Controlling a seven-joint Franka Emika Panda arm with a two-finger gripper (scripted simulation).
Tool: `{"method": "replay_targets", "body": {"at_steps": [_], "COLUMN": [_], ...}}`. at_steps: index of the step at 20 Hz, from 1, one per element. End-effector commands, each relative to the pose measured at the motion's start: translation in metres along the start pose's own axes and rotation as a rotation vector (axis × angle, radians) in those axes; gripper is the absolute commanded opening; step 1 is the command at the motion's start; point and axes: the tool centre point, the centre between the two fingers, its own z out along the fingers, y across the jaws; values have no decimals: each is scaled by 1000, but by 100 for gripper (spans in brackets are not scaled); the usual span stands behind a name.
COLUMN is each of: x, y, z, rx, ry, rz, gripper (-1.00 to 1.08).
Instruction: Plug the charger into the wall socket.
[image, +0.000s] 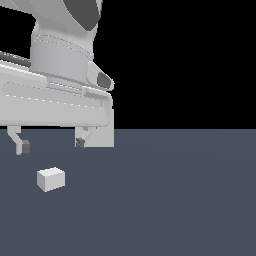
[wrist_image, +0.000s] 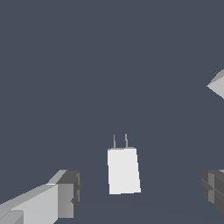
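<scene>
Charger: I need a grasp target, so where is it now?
The charger lies on the floor at the exterior view's lower left, below the open end effector, untouched.

A flat slate-blue floor (image: 190, 200) runs to a straight horizon beneath a plain black backdrop (image: 190, 60).

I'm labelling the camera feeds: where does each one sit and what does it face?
Exterior view: low beside the floor, facing the small off-white block charger under the open hand; the arm's white body fills its upper left.
Wrist view: on the wrist, looking down at the charger between both fingertips.
Shared: charger and fingertips.
</scene>
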Motion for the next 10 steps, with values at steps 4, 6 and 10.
{"method": "replay_targets", "body": {"at_steps": [4,6,10], "x": [-2,-2,-2], "y": [-8,-9,-9], "z": [6,7,7], "rx": [6,7,7], "ry": [14,16,15], "rz": [-51,-58,-56], "gripper": [100,100,100]}}
